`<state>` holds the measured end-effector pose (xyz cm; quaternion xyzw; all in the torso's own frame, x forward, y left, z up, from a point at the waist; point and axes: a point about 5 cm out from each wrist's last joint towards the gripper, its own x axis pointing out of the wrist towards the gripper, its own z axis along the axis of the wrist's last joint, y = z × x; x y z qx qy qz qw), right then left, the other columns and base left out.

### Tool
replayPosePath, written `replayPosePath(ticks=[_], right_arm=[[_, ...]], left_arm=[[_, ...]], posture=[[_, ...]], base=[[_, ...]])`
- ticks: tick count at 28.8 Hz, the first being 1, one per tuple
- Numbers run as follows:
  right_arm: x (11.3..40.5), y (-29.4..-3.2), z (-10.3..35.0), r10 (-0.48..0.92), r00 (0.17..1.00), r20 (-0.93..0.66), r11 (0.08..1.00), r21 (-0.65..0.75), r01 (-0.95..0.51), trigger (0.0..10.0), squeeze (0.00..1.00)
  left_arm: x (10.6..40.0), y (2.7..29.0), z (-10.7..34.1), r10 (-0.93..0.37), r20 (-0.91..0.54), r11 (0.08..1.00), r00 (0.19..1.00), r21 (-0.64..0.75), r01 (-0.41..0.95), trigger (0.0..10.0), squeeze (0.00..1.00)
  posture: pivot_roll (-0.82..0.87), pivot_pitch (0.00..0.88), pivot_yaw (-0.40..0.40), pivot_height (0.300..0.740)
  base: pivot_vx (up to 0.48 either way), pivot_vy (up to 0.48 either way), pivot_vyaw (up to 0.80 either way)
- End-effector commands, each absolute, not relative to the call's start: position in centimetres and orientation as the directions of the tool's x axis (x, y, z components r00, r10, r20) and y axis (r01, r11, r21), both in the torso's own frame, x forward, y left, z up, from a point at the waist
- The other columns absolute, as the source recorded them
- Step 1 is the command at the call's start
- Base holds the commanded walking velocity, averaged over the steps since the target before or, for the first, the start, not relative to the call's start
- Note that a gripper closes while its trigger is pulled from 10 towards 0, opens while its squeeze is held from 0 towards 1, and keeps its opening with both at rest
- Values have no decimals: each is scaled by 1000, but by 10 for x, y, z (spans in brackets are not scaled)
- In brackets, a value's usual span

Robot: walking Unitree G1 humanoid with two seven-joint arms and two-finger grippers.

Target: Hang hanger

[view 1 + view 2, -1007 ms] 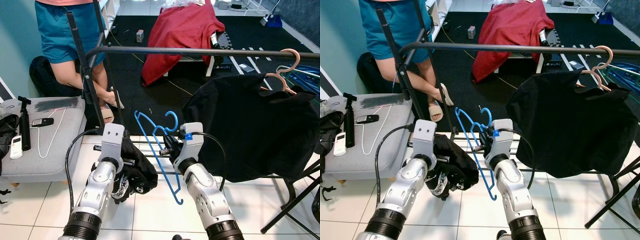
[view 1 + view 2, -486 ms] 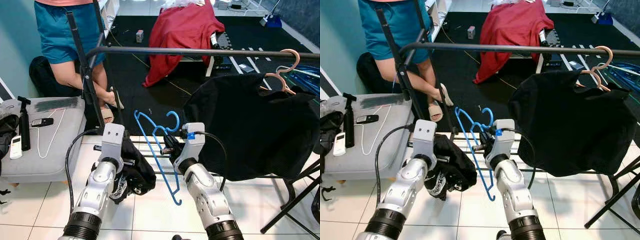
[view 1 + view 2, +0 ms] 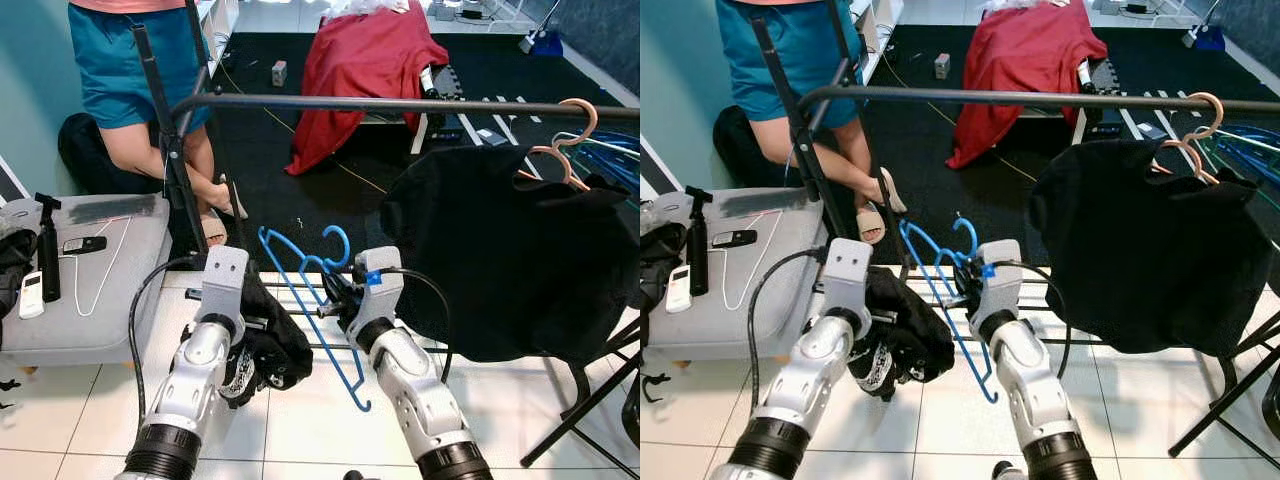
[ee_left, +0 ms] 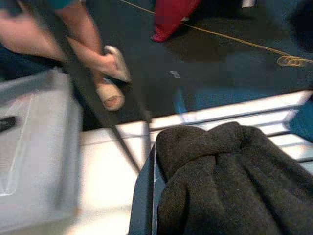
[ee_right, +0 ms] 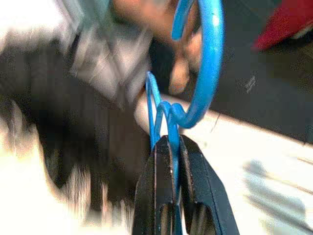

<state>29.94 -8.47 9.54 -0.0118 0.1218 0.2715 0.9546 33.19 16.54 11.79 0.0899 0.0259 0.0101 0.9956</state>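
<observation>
Below black rail [image 3: 400, 103], right claw [image 5: 169, 147] gripping blue hanger [image 3: 310, 290], white tiles [image 3: 290, 420]

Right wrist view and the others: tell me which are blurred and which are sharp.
Right wrist view: the background smears heavily, while the fingers and the blue hanger they pinch stay fairly sharp. Left wrist view: softly blurred background, dark garment fairly sharp. Left and right eye views: sharp and evenly lit.
</observation>
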Motion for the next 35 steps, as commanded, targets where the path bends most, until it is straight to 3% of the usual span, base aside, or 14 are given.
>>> replayPosePath(ticks=[1, 4, 13, 18, 20, 22, 24, 26, 28, 35], right_arm=[[291, -85, 83, 529, 781, -333, 838, 56, -543, 10000, 0], [287, -85, 83, 546, 759, -354, 830, 106, -547, 10000, 0], [287, -73, 99, 620, 740, -261, 783, 155, -602, 10000, 0], [278, -60, 142, 766, 634, -107, 642, 169, -748, 10000, 0], [278, -60, 142, 766, 634, -107, 642, 169, -748, 10000, 0], [269, -59, 156, 831, 538, -141, 555, 148, -818, 10000, 0], [269, -59, 156, 831, 538, -141, 555, 148, -818, 10000, 0], [261, -64, 168, 886, 417, -203, 441, 93, -893, 10000, 0], [258, -67, 172, 899, 379, -218, 404, 83, -911, 10000, 0], [262, -74, 174, 890, 397, -223, 423, 83, -902, 10000, 0]], left_arm=[[336, 185, 130, 83, 4, 978, 997, 194, -82, 10000, 0], [339, 205, 138, 134, 13, 971, 991, 196, -134, 10000, 0], [343, 199, 144, 79, 27, 973, 997, 216, -83, 10000, 0], [348, 190, 145, -23, 9, 961, 1000, 275, 19, 10000, 0], [348, 190, 145, -23, 9, 961, 1000, 275, 19, 10000, 0], [353, 192, 148, -23, 5, 954, 1000, 297, 21, 10000, 0], [353, 192, 148, -23, 5, 954, 1000, 297, 21, 10000, 0], [358, 197, 150, 2, -12, 944, 1000, 331, 2, 10000, 0], [360, 199, 150, 13, -16, 942, 1000, 337, -7, 10000, 0], [361, 198, 153, -3, -17, 950, 1000, 312, 8, 10000, 0]], posture=[[-89, 117, 8, 740], [-84, 121, 5, 740], [-72, 129, 0, 740], [-93, 143, 10, 740], [-93, 143, 10, 740], [-93, 145, 15, 740], [-93, 145, 15, 740], [-98, 143, 16, 740], [-96, 149, 16, 740], [-90, 150, 14, 740]], base=[[0, 0, 0], [0, 0, 0], [0, 0, 0], [0, 0, 0], [0, 0, 0], [0, 0, 0], [0, 0, 0], [0, 0, 0], [0, 0, 0], [0, 0, 0]])
